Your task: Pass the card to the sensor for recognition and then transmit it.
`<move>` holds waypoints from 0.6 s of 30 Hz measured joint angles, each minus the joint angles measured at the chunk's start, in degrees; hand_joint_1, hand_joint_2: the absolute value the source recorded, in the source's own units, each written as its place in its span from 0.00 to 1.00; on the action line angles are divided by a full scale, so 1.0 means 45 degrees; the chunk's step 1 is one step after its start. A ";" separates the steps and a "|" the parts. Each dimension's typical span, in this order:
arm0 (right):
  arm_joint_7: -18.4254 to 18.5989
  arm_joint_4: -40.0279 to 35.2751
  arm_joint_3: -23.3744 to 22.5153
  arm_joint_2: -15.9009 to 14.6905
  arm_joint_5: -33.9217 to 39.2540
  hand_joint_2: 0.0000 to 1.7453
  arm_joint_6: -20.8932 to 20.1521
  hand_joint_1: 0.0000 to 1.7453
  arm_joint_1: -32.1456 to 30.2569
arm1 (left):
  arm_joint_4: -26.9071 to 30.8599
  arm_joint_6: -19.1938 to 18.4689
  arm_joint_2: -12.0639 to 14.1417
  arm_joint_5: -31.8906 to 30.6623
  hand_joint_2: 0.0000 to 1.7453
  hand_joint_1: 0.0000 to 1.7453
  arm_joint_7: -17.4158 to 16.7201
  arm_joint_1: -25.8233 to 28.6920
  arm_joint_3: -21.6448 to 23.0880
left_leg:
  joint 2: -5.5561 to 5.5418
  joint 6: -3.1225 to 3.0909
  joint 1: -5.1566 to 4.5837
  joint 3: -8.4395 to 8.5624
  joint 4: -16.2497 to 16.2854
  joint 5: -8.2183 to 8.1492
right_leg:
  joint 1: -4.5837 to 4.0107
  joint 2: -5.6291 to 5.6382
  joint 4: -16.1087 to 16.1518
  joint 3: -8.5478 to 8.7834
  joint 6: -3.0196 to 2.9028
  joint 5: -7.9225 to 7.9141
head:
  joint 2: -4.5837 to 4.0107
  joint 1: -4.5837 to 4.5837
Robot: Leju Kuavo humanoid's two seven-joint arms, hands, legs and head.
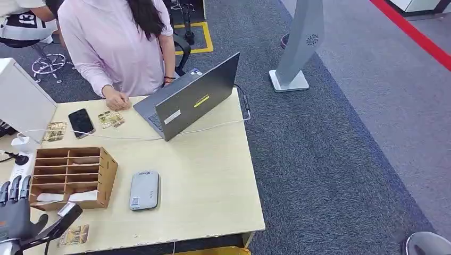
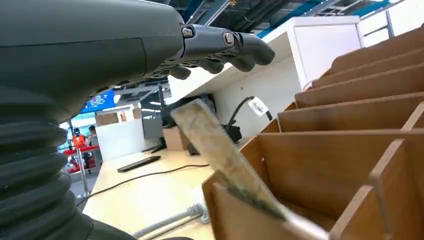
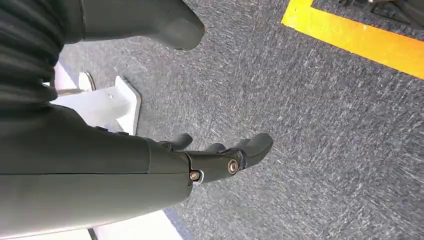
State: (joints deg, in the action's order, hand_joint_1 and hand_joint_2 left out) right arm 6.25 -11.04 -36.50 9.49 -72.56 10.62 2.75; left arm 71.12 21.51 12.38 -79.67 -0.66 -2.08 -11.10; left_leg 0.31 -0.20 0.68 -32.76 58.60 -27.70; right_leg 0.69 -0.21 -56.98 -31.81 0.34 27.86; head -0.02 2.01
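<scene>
My left hand (image 1: 16, 210) hovers released at the worktop's (image 1: 213, 175) seven o'clock; a card (image 1: 74, 235) lies at its four o'clock, the sensor (image 1: 144, 190) beyond. My right hand (image 3: 220, 157) hangs released above carpet.

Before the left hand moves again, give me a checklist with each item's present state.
1. Card gripped by the left hand: no; it tilts out of the wooden box under the fingers.
2. Sensor uncovered: ok, flat on the table beside the box.
3. Path from box to sensor: ok, bare table between.
4. Right hand out of the way: ok, over the floor, holding nothing.
5. Person's hand away from the sensor: ok, at the far edge by the laptop.
</scene>
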 joint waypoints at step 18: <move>-0.0039 0.0000 -0.0024 0.0000 -0.0097 1.00 -0.0015 0.00 0.0032 | 0.0029 0.0102 -0.0336 -0.0160 1.00 1.00 0.0160 -0.0454 0.0388 | 0.0002 0.0000 0.0001 0.0001 0.0001 0.0000 | 0.0000 0.0004 0.0000 -0.0003 0.0000 0.0000 | 0.0000 0.0000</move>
State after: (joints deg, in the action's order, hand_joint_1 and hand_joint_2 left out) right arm 6.08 -11.04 -36.61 9.49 -73.00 10.56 2.90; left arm 71.25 21.97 10.86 -80.39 0.07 -4.12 -9.36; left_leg 0.32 -0.20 0.68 -32.76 58.60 -27.70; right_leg 0.69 -0.19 -56.98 -31.82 0.33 27.86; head -0.02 2.01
